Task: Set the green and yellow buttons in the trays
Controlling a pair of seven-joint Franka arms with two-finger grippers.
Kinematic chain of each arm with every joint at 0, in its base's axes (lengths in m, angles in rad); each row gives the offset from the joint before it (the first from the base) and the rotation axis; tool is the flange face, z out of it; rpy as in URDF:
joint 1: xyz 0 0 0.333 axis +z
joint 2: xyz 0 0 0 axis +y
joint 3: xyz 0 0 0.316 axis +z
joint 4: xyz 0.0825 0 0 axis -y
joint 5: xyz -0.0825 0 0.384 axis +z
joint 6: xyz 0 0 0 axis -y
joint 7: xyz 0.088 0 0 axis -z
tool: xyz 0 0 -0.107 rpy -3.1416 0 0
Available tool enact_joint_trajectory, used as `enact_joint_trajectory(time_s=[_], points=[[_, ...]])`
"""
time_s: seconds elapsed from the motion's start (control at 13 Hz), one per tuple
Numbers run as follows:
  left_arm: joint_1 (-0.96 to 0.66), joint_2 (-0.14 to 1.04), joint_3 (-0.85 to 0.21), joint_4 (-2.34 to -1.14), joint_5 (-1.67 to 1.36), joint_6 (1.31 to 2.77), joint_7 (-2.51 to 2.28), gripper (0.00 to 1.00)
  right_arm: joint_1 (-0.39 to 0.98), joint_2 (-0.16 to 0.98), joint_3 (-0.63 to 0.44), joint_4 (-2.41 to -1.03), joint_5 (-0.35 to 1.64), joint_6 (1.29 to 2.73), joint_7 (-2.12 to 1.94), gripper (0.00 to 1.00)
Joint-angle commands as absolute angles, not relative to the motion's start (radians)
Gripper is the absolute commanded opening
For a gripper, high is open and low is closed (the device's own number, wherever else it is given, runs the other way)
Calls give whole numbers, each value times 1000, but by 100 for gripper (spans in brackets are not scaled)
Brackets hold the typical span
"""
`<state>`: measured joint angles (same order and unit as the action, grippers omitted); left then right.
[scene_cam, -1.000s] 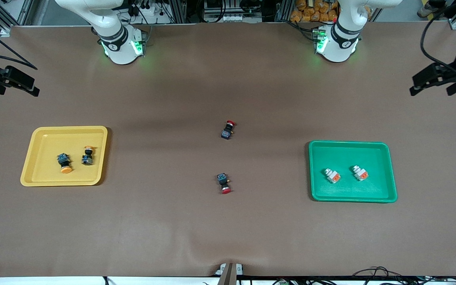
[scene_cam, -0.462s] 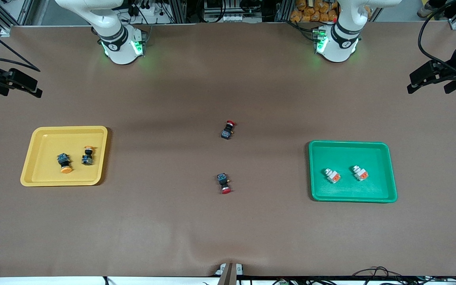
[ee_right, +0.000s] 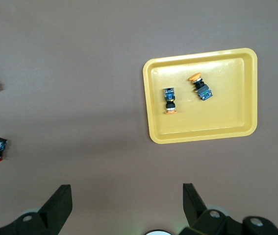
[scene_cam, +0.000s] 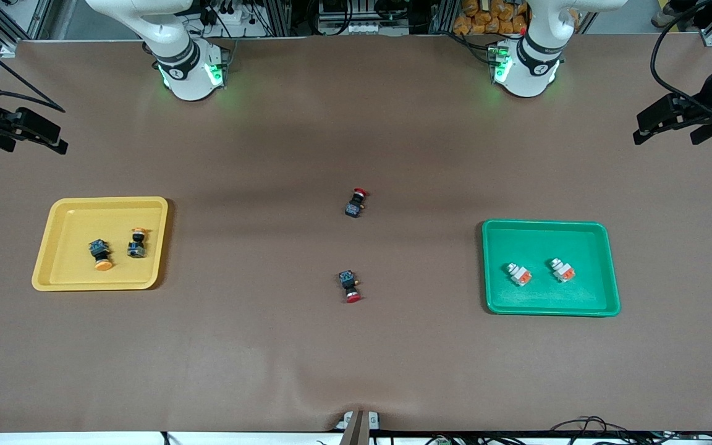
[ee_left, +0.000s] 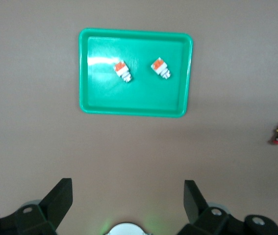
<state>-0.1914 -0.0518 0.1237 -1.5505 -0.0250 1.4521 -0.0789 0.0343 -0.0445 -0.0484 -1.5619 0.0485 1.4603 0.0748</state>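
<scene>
The left gripper [ee_left: 128, 200] is held high over bare table with jaws spread and empty, the green tray [ee_left: 92, 100] with two grey-white buttons [ee_left: 122, 71] well apart from them. The right gripper [ee_right: 127, 199], likewise spread and empty, is held well apart from the yellow tray [ee_right: 202, 133] and its two yellow-capped buttons [ee_right: 169, 100].

Both arms raised and waiting — left gripper [ee_left: 127, 203] and right gripper [ee_right: 127, 203] wide open, empty.

Arms: glossy white, black joint bands
Bases: glowing green lights
Grippers: matte black fingers, trailing black cables
</scene>
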Motion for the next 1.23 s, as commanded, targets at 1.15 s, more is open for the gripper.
enact_joint_trajectory(time_s=[1.15], points=[[-155,-98,74,-1611,35,1509,-135,100,48,-49,-54,-1569,46,1474,86,100]])
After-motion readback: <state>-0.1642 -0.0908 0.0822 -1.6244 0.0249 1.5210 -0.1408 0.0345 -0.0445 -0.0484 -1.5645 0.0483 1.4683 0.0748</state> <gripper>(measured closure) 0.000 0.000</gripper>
